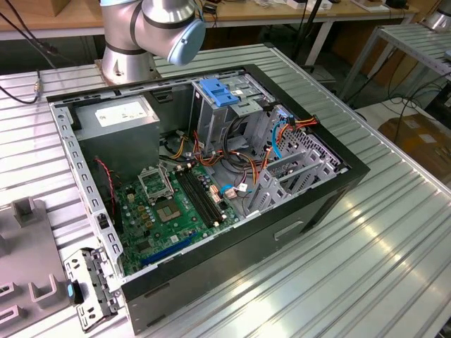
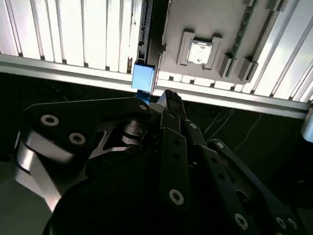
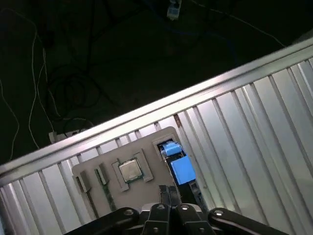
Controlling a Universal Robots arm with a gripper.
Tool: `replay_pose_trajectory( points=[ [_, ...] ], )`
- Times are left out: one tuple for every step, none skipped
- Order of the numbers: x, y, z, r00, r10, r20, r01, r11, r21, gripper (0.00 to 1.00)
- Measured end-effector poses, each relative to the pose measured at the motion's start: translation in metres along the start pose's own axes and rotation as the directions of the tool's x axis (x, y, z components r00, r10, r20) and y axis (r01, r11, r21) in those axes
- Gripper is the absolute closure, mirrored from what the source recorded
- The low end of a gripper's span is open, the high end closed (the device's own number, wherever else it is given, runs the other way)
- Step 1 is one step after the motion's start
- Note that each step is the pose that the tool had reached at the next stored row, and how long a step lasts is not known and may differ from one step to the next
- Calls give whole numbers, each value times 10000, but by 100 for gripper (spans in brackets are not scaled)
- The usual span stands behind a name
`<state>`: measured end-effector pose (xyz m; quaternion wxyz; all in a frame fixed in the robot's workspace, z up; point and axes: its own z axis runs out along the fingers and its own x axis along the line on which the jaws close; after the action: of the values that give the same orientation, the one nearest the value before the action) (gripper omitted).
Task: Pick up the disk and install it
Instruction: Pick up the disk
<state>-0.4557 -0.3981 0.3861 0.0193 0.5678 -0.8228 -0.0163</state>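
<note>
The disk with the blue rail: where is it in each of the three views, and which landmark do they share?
Exterior view: the disk sits low at the exterior view's left, at the grey fixture plate's edge.
Second wrist view: its blue end lies beyond the gripper, at the plate's edge.
First wrist view: it sits in the plate's corner slot, beyond the gripper.
Shared landmark: the grey fixture plate.

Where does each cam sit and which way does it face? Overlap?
Exterior view: off the arm, high, looking down on the open PC case on the slatted table; arm's base joints show.
First wrist view: on the wrist, looking down past the gripper at the grey tray and disk.
Second wrist view: also wrist-mounted, looking over the gripper's linkage.
Both wrist views share tray, disk, table edge.
</note>
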Motion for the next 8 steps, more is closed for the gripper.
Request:
replay_pose_trajectory(
  points=[
    [0, 0, 1, 9981, -609, -29, 609, 9981, 6, 89],
    [0, -1, 3, 9935, -1139, -56, 1139, 9935, 12, 89],
    [0, -1, 3, 9885, -1507, -75, 1507, 9886, 13, 89],
    [0, -1, 4, 9851, -1719, -85, 1719, 9851, 15, 89],
    [1, -1, 4, 9817, -1903, -95, 1903, 9817, 15, 89],
    [1, -1, 4, 9791, -2032, -102, 2033, 9791, 16, 89],
    [1, -1, 4, 9765, -2154, -108, 2154, 9765, 17, 89],
    [1, -1, 4, 9721, -2344, -118, 2345, 9721, 18, 89]
  ],
)
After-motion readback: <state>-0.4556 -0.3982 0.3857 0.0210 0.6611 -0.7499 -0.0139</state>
